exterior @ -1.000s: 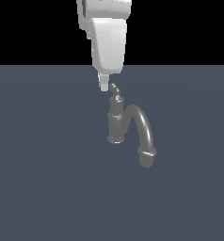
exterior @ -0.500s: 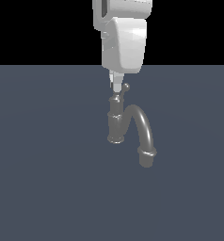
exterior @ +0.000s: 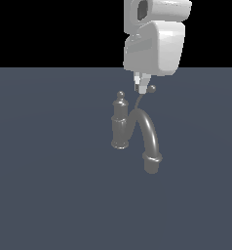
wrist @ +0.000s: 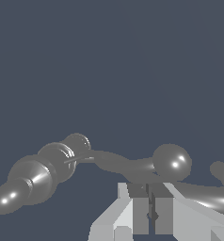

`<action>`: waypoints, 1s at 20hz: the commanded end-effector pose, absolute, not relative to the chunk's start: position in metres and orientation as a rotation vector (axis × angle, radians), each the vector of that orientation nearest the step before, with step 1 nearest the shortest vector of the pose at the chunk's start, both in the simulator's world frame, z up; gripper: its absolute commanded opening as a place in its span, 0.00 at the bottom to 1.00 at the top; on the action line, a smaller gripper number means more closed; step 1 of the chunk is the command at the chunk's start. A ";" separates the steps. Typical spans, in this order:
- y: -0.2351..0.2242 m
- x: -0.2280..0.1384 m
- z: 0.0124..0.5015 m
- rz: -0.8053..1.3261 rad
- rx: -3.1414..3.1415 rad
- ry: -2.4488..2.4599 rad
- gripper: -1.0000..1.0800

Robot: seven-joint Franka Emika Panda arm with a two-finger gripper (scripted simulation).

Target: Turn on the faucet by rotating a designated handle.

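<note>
near the exterior view's middle stands the faucet [exterior: 121, 124], its upright post topped by a knob finial, set on the dark grey floor [exterior: 45, 185]. just to the right of the post the thin handle [exterior: 140, 100] rises in a slim curve and ends in a small ball tip [exterior: 151, 89], which sits right beside your gripper [exterior: 141, 88]. further right and lower, the thick spout [exterior: 148, 134] arches over and points down toward the floor.

your fingers [wrist: 132, 207] look pressed nearly together, with only a thin dark slit between them in the wrist view, and you hold nothing; the ball tip [wrist: 172, 162] lies just past the fingertips, close or perhaps touching, which cannot be told from here.

to do this step well, you likely want to push with the side of the fingers, low against the lever near the ball, and sweep sideways around the post. keep the tips off the finial and the spout, and stay level so the thin wire does not slip under or over the fingers.

the handle's long axis runs from the post outward and upward to the ball, pointing toward the exterior view's right.
</note>
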State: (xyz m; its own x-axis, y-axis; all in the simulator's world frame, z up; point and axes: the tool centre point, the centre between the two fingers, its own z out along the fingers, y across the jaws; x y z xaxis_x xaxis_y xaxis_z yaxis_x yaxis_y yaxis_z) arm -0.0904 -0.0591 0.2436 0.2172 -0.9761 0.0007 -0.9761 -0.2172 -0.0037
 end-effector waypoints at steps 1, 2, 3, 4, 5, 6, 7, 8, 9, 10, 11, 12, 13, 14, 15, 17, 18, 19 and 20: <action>-0.086 -0.090 0.242 -0.001 -2.424 1.998 0.00; -0.091 -0.089 0.242 0.000 -2.424 1.999 0.00; -0.091 -0.089 0.242 0.000 -2.424 1.999 0.00; -0.071 -0.087 0.244 -0.004 -2.451 1.961 0.00; -0.073 -0.084 0.243 -0.004 -2.450 1.962 0.00; -0.076 -0.081 0.243 -0.004 -2.449 1.963 0.00; -0.078 -0.078 0.243 -0.003 -2.448 1.965 0.00; -0.080 -0.076 0.243 -0.003 -2.447 1.966 0.00; -0.083 -0.073 0.243 -0.003 -2.446 1.967 0.00; -0.085 -0.070 0.243 -0.003 -2.445 1.969 0.00; -0.088 -0.067 0.243 -0.003 -2.444 1.970 0.00; -0.090 -0.064 0.243 -0.003 -2.443 1.972 0.00; -0.092 -0.062 0.243 -0.003 -2.442 1.973 0.00; -0.094 -0.059 0.243 -0.003 -2.442 1.974 0.00; -0.097 -0.056 0.243 -0.003 -2.441 1.975 0.00; -0.101 -0.050 0.243 -0.002 -2.439 1.978 0.00; -0.104 -0.048 0.243 -0.002 -2.438 1.979 0.00; -0.106 -0.045 0.242 -0.002 -2.437 1.981 0.00; -0.108 -0.042 0.242 -0.002 -2.436 1.982 0.00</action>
State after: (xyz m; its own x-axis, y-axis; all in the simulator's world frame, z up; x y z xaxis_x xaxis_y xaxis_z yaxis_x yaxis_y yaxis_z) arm -0.0454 -0.0934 0.2442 0.2241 -0.9746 -0.0015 -0.9746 -0.2241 -0.0026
